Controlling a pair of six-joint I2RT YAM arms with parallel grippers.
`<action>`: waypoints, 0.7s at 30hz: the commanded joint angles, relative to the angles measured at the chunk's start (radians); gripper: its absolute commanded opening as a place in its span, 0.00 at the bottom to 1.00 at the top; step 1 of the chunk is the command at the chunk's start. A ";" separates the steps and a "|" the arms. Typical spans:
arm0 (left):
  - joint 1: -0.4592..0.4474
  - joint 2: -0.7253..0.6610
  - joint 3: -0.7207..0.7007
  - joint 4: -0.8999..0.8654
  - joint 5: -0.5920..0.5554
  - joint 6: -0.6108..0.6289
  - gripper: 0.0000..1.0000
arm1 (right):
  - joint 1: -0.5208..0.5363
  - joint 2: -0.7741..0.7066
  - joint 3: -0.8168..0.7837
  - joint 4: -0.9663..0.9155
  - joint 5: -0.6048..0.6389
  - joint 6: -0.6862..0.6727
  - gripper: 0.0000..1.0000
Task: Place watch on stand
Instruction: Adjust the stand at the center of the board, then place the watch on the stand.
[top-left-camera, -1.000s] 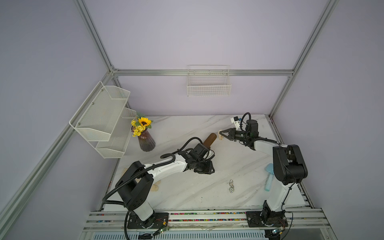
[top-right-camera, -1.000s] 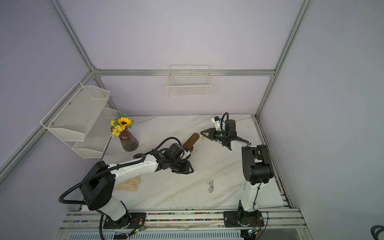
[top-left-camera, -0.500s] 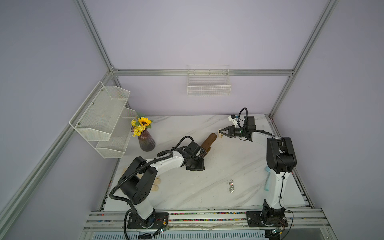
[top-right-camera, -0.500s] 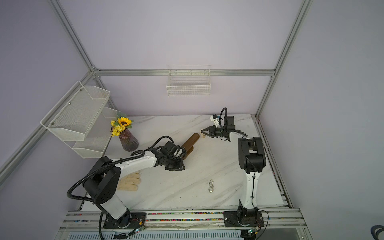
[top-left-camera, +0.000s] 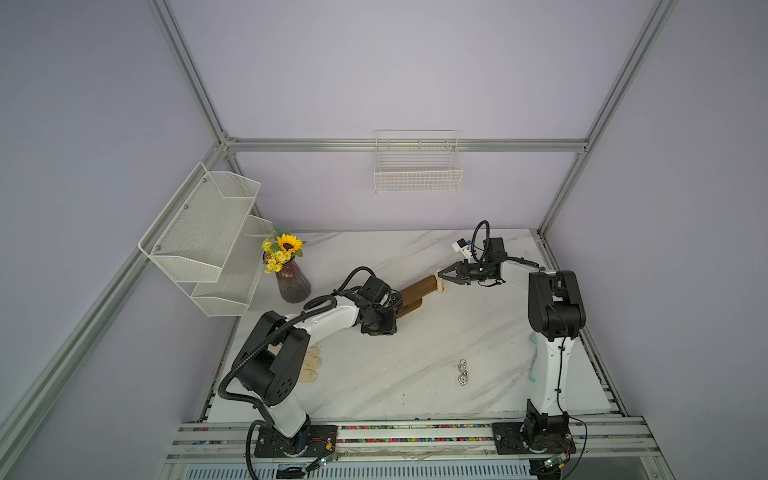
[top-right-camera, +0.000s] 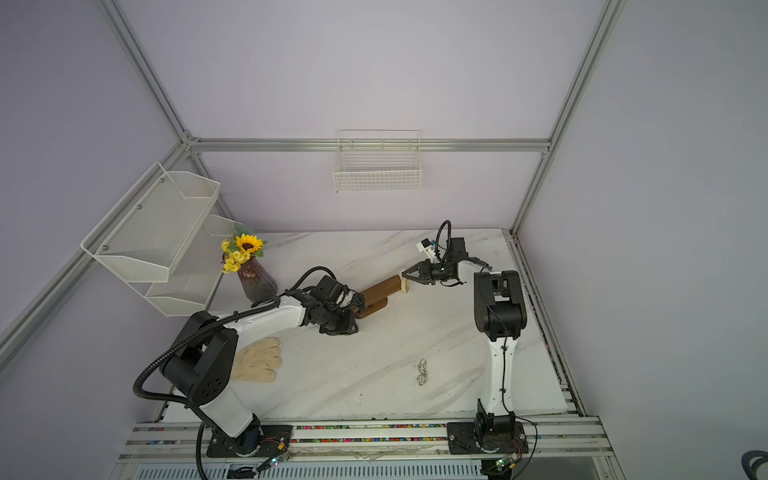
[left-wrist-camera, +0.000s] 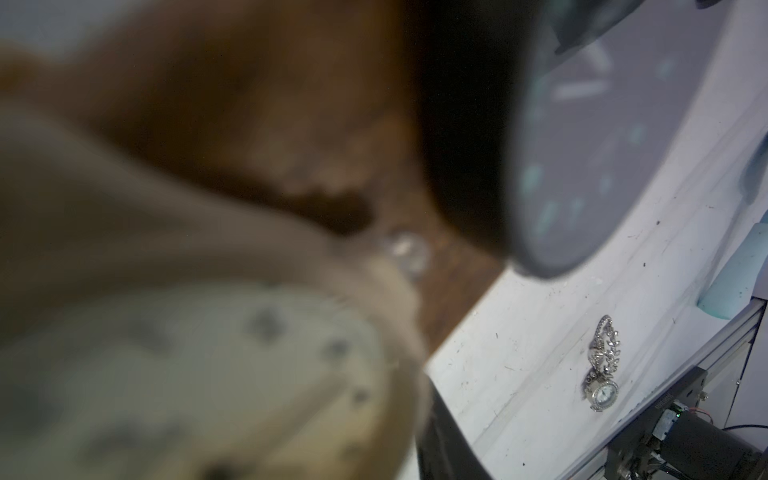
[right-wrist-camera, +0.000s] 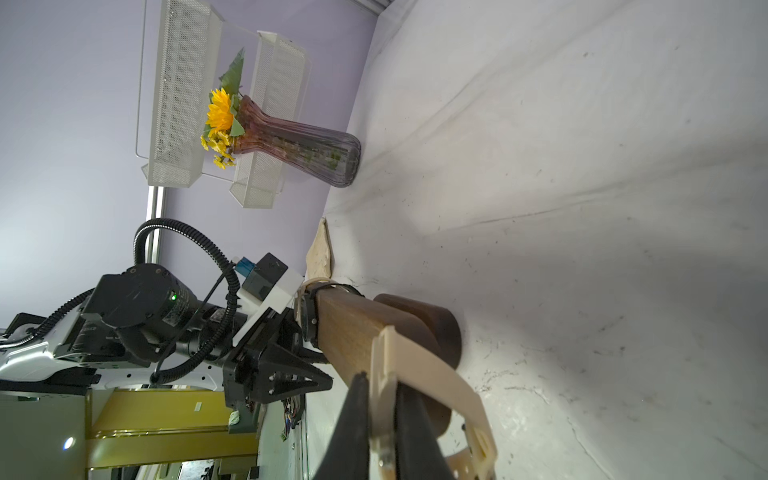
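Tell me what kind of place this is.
Probably a robot test booth staged like a home: a metal frame with plain walls, two robot arms mounted at a marble-look table, and a flower vase as a prop.

Pale lilac walls (top-left-camera: 374, 83) edged with aluminium rails (top-left-camera: 407, 145) enclose a white marble-patterned counter (top-left-camera: 415, 353), with a white wire basket (top-left-camera: 417, 174) hung on the back wall and a two-tier white mesh shelf (top-left-camera: 203, 232) on a side wall, under soft, even light.
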 joint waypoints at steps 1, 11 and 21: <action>0.025 -0.007 0.049 -0.073 -0.014 0.030 0.34 | -0.001 -0.054 -0.020 -0.056 -0.043 -0.087 0.00; 0.061 0.007 0.111 -0.125 -0.020 0.077 0.33 | 0.015 -0.131 -0.143 0.012 -0.051 -0.071 0.00; 0.093 -0.014 0.118 -0.140 -0.037 0.093 0.33 | 0.017 0.001 0.060 -0.265 -0.085 -0.247 0.00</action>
